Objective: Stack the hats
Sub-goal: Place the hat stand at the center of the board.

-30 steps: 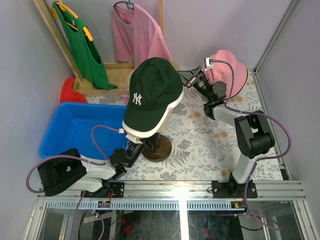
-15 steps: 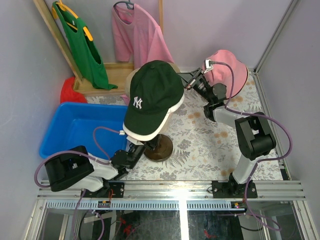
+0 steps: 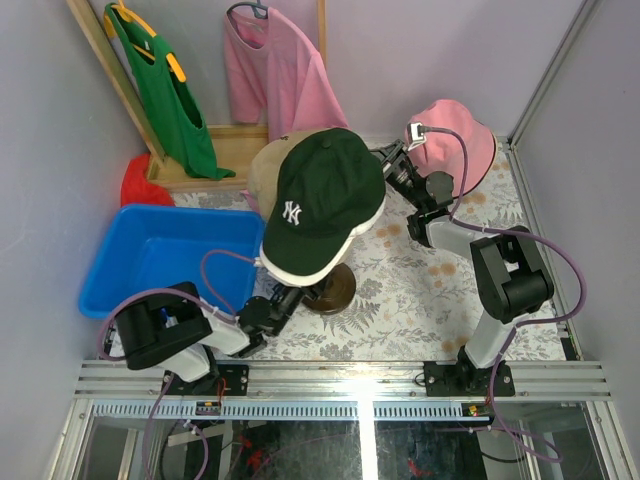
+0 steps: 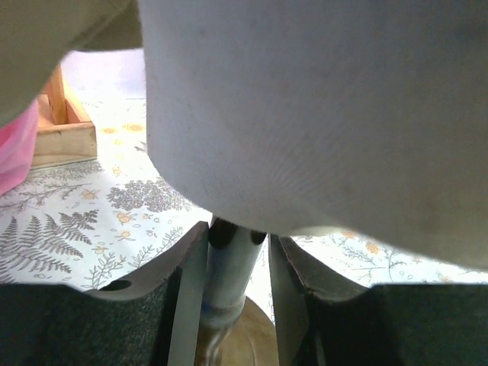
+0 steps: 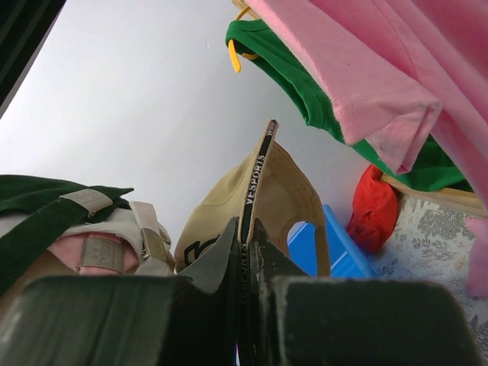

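Note:
A dark green cap (image 3: pixel 320 200) sits on top of a head stand with a wooden base (image 3: pixel 338 290). In the right wrist view a pink cap (image 5: pixel 72 255) shows under the green cap (image 5: pixel 38 202). My left gripper (image 3: pixel 290 298) is shut around the stand's grey pole (image 4: pixel 229 267), low beneath the head. My right gripper (image 3: pixel 380 160) is shut on the rim of the tan cap (image 5: pixel 252 191) and holds it up just behind the green cap; the tan cap also shows in the top view (image 3: pixel 268 165). The pink bucket hat (image 3: pixel 458 135) lies at the back right, behind the right arm.
A blue bin (image 3: pixel 150 250) stands at the left. A wooden rack (image 3: pixel 215 150) at the back holds a green shirt (image 3: pixel 165 90) and a pink shirt (image 3: pixel 275 70). A red cloth (image 3: pixel 140 180) lies by the rack. Walls close in on both sides.
The stand with the green cap has shifted right and back, toward the right gripper. My left arm moved right with it. The tan cap is now less covered by the green cap.

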